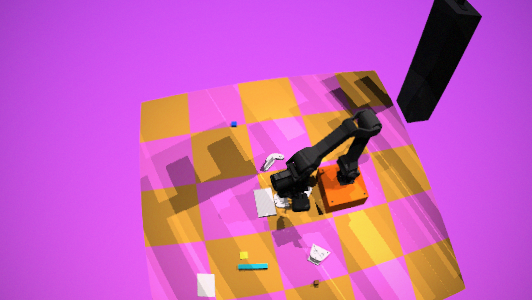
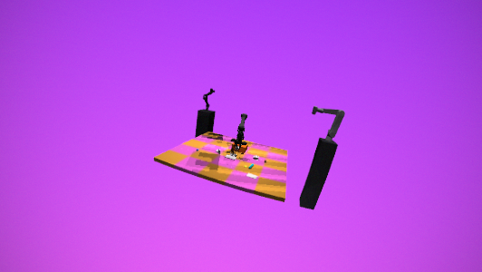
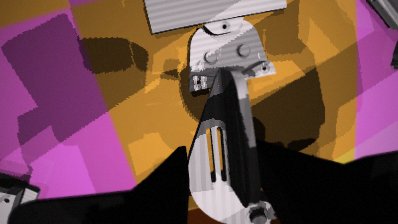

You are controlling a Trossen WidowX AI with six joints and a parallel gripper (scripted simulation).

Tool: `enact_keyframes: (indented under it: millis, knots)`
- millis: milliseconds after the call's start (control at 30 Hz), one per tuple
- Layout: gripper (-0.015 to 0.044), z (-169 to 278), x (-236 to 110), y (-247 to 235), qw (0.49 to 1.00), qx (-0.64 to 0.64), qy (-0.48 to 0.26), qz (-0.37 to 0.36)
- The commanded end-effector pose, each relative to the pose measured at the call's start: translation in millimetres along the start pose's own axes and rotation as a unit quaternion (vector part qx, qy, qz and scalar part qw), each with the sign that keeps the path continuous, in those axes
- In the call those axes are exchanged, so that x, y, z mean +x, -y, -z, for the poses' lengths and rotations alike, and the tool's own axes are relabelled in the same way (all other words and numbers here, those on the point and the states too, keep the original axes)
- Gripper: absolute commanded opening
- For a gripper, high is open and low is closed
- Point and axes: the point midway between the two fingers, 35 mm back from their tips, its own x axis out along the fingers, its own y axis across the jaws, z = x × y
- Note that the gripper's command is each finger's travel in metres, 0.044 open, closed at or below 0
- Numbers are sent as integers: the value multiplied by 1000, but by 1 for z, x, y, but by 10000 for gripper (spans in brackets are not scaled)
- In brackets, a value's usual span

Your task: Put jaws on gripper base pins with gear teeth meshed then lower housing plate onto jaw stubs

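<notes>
My gripper is shut on one jaw, a long pale and dark piece with slots and a round ring at its near end. The jaw's far end overlaps the near edge of the gripper base in the wrist view; whether they touch cannot be told. The base is whitish, with two round pins showing. The other jaw lies bent and pale on the table beyond the base. The housing plate lies apart, with small holes. The exterior view is too small for detail.
A pale slab lies right beside the base. A blue cube, yellow block, cyan bar, small brown cube and white square lie farther off. The orange arm mount stands near the base.
</notes>
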Motion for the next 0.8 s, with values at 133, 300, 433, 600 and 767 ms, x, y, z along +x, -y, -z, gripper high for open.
enact_keyframes:
  millis: [133,300,433,600,767]
  knots:
    - [134,0,0,-1,1000,15,0,-3]
    - [134,0,0,-1,1000,15,0,-3]
    - [134,-1,0,-1,1000,15,0,-3]
    - [134,-14,-2,-3,1000,15,1,-3]
    - [134,-30,-4,-5,1000,15,2,-3]
